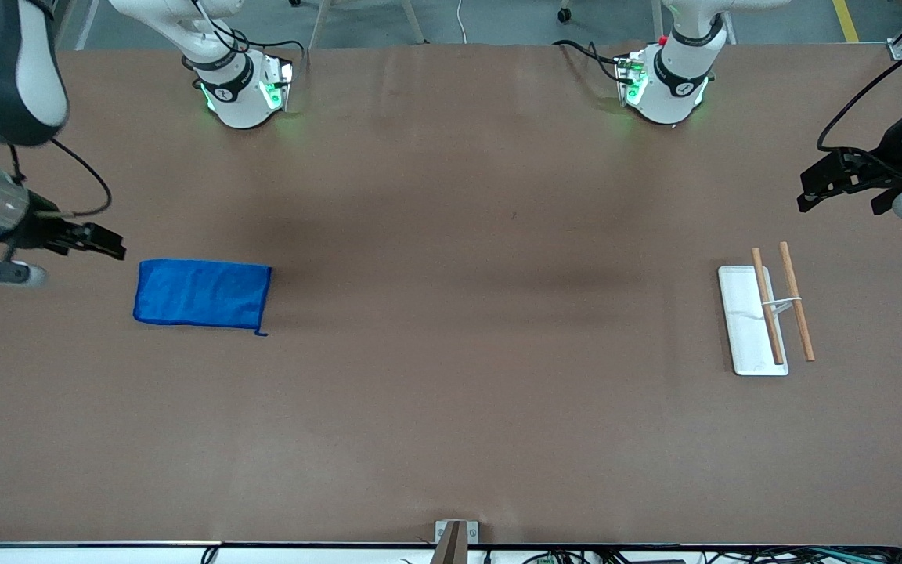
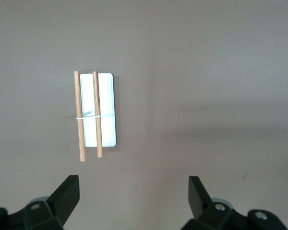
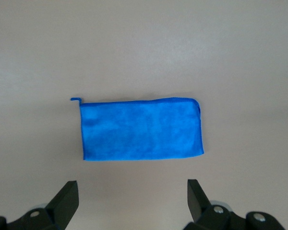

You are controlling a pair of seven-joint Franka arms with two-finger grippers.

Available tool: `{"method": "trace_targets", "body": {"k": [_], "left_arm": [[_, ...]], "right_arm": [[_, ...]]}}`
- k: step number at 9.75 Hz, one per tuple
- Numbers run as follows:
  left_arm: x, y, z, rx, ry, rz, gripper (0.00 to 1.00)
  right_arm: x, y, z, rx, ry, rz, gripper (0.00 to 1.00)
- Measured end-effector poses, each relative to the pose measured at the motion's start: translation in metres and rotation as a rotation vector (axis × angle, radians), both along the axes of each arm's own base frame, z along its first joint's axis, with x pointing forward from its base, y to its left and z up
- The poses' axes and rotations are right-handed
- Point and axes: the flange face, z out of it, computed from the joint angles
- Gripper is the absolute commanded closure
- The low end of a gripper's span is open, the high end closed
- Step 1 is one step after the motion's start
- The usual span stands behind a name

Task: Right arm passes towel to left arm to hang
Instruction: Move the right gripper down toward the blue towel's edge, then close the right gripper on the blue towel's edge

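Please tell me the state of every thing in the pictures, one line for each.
towel: flat on the table, not held.
rack: on the table, both rods bare.
right gripper: open, empty, above the table beside the towel.
left gripper: open, empty, near the rack.

Flat royal-blue cloth towel point(image 1: 202, 294) lies alone on brown table point(image 1: 451, 392) toward right arm's end; bare table all round it. Right gripper point(image 1: 102, 241), fingers spread wide, hangs over table just beside towel; nothing between. White tray-like rack with two wooden rods point(image 1: 764, 317) toward left arm's end, sole obstacle there. Left gripper point(image 1: 811, 192), fingers spread, hangs in air near rack. Wide bare middle stretch between towel and rack.
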Motion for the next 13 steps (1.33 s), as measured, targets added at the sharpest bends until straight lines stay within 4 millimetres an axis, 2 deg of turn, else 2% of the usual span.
{"method": "trace_targets", "body": {"k": [3,5,9,11,12,13], "left_arm": [[0.0,0.0,0.0,0.0,-0.001,0.0,0.0],[0.0,0.0,0.0,0.0,-0.002,0.0,0.0],[0.0,0.0,0.0,0.0,-0.002,0.0,0.0],[0.001,0.0,-0.001,0.0,-0.001,0.0,0.0],[0.001,0.0,-0.002,0.0,0.001,0.0,0.0],[0.002,0.0,-0.003,0.0,0.002,0.0,0.0]], "right_arm": [[0.022,0.001,-0.084,-0.005,0.058,0.005,0.0],[0.026,-0.001,-0.127,-0.008,0.062,0.009,0.0],[0.022,-0.011,-0.184,-0.012,0.0,0.049,0.0],[0.02,-0.012,-0.202,-0.016,-0.031,0.057,0.0],[0.018,-0.013,-0.22,-0.024,-0.092,0.077,0.0],[0.007,-0.015,-0.246,-0.029,-0.127,0.096,0.0]]}}
